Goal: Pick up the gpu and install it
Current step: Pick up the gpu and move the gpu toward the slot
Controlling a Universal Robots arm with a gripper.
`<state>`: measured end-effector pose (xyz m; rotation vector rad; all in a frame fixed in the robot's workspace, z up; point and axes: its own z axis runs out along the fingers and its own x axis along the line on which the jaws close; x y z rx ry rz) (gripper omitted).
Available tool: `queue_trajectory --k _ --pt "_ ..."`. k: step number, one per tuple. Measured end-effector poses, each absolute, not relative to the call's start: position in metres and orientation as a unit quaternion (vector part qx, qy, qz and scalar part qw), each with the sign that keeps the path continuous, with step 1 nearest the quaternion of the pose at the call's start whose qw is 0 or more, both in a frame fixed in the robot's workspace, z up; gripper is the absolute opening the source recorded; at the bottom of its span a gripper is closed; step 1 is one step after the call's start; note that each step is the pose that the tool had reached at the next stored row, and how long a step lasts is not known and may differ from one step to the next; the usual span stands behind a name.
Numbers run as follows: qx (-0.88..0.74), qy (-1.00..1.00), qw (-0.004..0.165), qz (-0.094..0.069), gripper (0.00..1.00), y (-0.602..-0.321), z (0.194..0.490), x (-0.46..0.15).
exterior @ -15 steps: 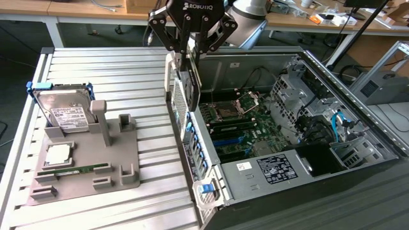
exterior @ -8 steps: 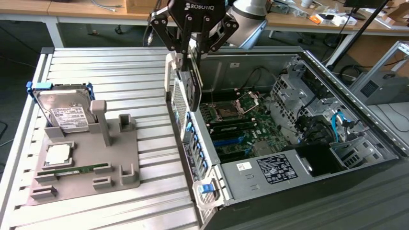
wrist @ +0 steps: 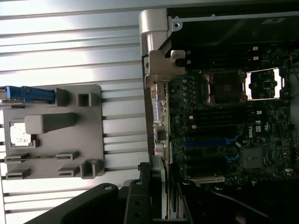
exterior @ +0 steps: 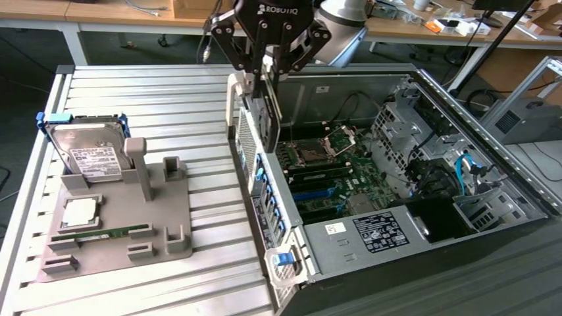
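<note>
The gpu (exterior: 260, 118) hangs upright, a dark board with a pale perforated bracket strip. It sits right over the rear wall of the open computer case (exterior: 491, 151), at the edge nearest the slatted table. My gripper (exterior: 265, 66) is shut on its upper edge. Seen from the wrist, the card runs edge-on as a thin pale strip (wrist: 164, 200) between my dark fingers (wrist: 136, 200), above the line where the case's rear panel meets the motherboard (wrist: 224, 126). The blue expansion slots (wrist: 205, 142) lie just inside that edge.
A grey holder block (exterior: 131, 224) stands on the slatted table (exterior: 158, 92) at the exterior view's left. It carries a silver hard drive (exterior: 88, 155), a green memory stick (exterior: 105, 234) and a small square chip (exterior: 79, 210). Inside the case are cables and a drive cage (exterior: 422, 145).
</note>
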<state>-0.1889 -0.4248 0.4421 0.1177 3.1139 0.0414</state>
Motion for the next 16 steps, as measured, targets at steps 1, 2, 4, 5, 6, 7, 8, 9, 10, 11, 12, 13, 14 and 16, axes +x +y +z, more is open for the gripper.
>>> queue_trajectory --k 1,2,4,5,6,7,8,9,10,11,12,13,14,16 --pt "0.038 0.999 0.013 0.013 0.27 -0.4249 0.4420 -0.1886" --pt "0.038 0.999 0.013 0.013 0.27 -0.4249 0.4420 -0.1882" --pt "0.038 0.999 0.013 0.013 0.27 -0.4249 0.4419 -0.1873" --pt "0.038 0.999 0.013 0.013 0.27 -0.4249 0.4419 -0.1869" --pt "0.038 0.999 0.013 0.013 0.27 -0.4249 0.4418 -0.1865" --pt "0.038 0.999 0.013 0.013 0.27 -0.4249 0.4418 -0.1862" --pt "0.038 0.999 0.013 0.013 0.27 -0.4249 0.4418 -0.1856" --pt "0.038 0.999 0.013 0.013 0.27 -0.4249 0.4417 -0.1853" --pt "0.038 0.999 0.013 0.013 0.27 -0.4249 0.4416 -0.1849" --pt "0.038 0.999 0.013 0.013 0.27 -0.4249 0.4416 -0.1844" --pt "0.038 0.999 0.013 0.013 0.27 -0.4249 0.4415 -0.1839" --pt "0.038 0.999 0.013 0.013 0.27 -0.4248 0.4415 -0.1834" --pt "0.038 0.999 0.013 0.013 0.27 -0.4248 0.4414 -0.1829" --pt "0.038 0.999 0.013 0.013 0.27 -0.4248 0.4412 -0.1818"
